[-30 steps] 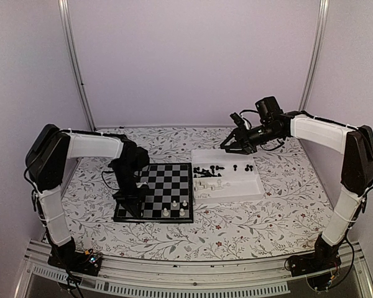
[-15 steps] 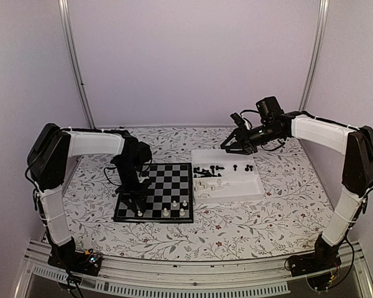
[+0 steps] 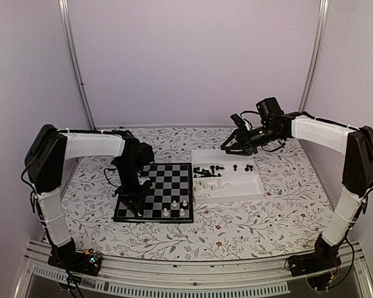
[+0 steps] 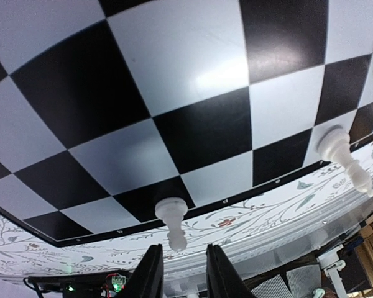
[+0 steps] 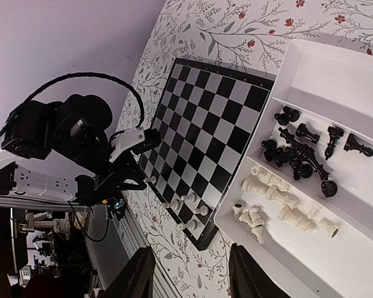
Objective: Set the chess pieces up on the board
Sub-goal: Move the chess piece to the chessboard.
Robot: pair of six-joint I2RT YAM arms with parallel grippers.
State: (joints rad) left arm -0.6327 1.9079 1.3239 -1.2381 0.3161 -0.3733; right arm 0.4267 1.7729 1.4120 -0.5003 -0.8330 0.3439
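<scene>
With the left gripper (image 4: 183, 276) spread and holding nothing just over a white pawn (image 4: 171, 218) standing at the board's (image 3: 168, 180) near edge, and the right gripper (image 5: 189, 273) likewise spread and bare above the tray (image 5: 336, 71) of loose chess pieces (image 5: 293, 155), any sideways drift could topple that pawn.

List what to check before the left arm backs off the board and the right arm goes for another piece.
1. Left gripper open and empty: ok, its fingers are apart with nothing between them.
2. White pawn standing by itself on a near-edge square of the board: ok, upright, just beyond the fingertips.
3. Right gripper open and empty: ok, it hovers by the far edge of the tray.
4. White pieces available in the tray: ok, several lie in one compartment.
5. Which white piece is which type: cannot tell, too small.
</scene>
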